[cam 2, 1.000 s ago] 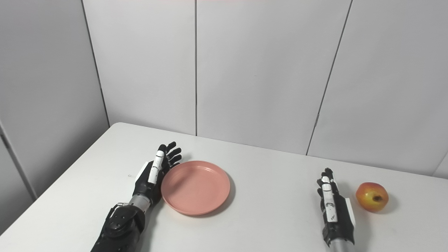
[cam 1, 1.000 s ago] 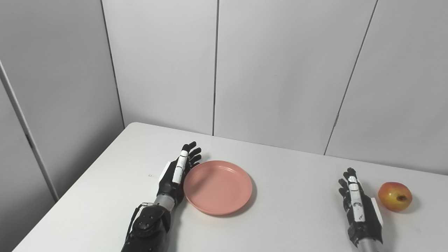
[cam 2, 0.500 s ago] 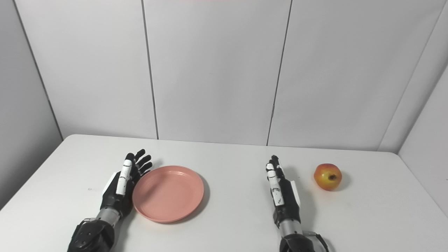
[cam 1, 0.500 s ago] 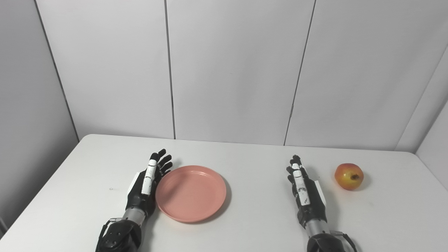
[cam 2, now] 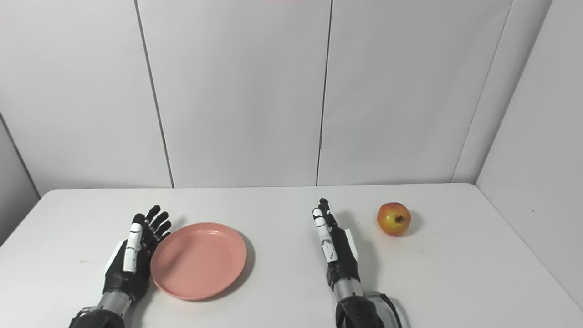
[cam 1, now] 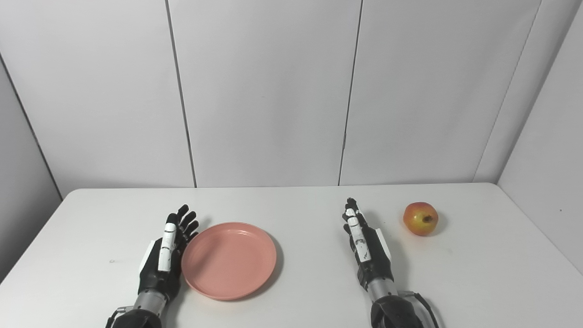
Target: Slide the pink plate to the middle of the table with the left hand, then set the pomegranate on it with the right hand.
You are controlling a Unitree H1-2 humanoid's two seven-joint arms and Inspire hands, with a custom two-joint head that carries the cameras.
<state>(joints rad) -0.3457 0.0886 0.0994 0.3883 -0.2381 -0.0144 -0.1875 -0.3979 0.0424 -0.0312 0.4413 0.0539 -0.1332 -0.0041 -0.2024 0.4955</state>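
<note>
The left hand [cam 1: 166, 259] stands edge-on, fingers apart and holding nothing, seemingly touching the plate [cam 1: 229, 259] on its left rim. The plate sits left of the table's [cam 1: 478, 278] middle. Push low and steady on the rim, so it slides flat. The right hand [cam 1: 366, 248], open and empty, narrows the room there; the pomegranate [cam 1: 420, 219] lies towards the far right corner.

White table [cam 1: 309, 291] bears plate [cam 1: 229, 259], pomegranate [cam 1: 420, 218]
</note>
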